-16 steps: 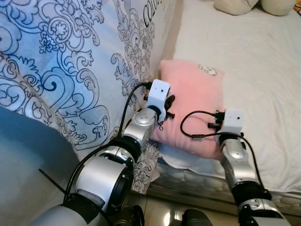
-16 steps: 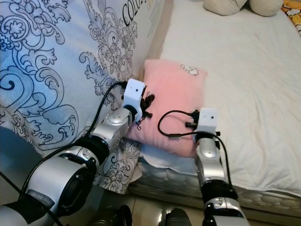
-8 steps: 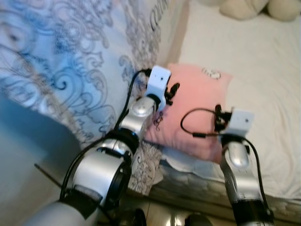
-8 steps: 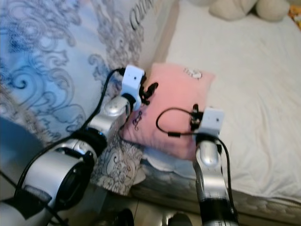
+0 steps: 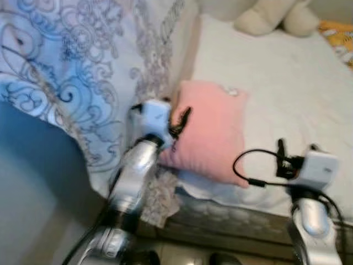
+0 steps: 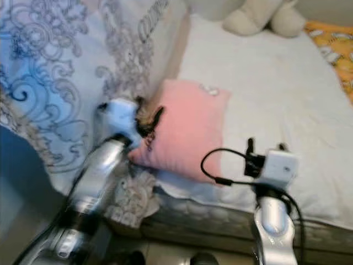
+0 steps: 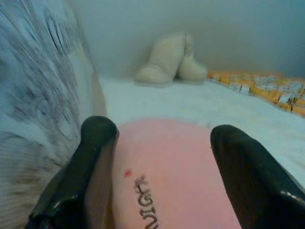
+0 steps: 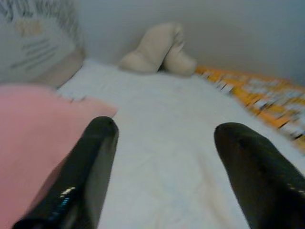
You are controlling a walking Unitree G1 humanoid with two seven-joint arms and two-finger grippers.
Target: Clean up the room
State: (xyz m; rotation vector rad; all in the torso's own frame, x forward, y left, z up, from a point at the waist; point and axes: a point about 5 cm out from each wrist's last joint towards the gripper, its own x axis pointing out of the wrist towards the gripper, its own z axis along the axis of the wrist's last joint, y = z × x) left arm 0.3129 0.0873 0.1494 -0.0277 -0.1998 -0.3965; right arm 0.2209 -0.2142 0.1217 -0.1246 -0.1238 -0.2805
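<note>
Your pink pillow point(image 5: 212, 130) lies on the white mattress point(image 5: 287, 94), at the near edge, with its left side against the blue patterned quilt point(image 5: 66, 77) that is piled up beside it. Your left gripper point(image 5: 179, 122) is at the pillow's left edge; in the left wrist view its two black fingers point(image 7: 90, 162) stand wide apart with the pillow's pink face between and beyond them, so it holds nothing that you can see. Whether the tips touch the fabric is hard to tell, since the head views are blurred. Your right gripper point(image 8: 164, 167) is also spread wide and empty, hovering over bare mattress to the right of the pillow, apart from it.

Further up the bed, a cream stuffed toy point(image 6: 259, 16) sits near the wall, and an orange patterned cloth point(image 6: 333, 47) covers the far right corner.

As for progress, the pillow is on the bed but crooked near the edge, and the quilt is unfolded. Most of the tidying looks undone.
</note>
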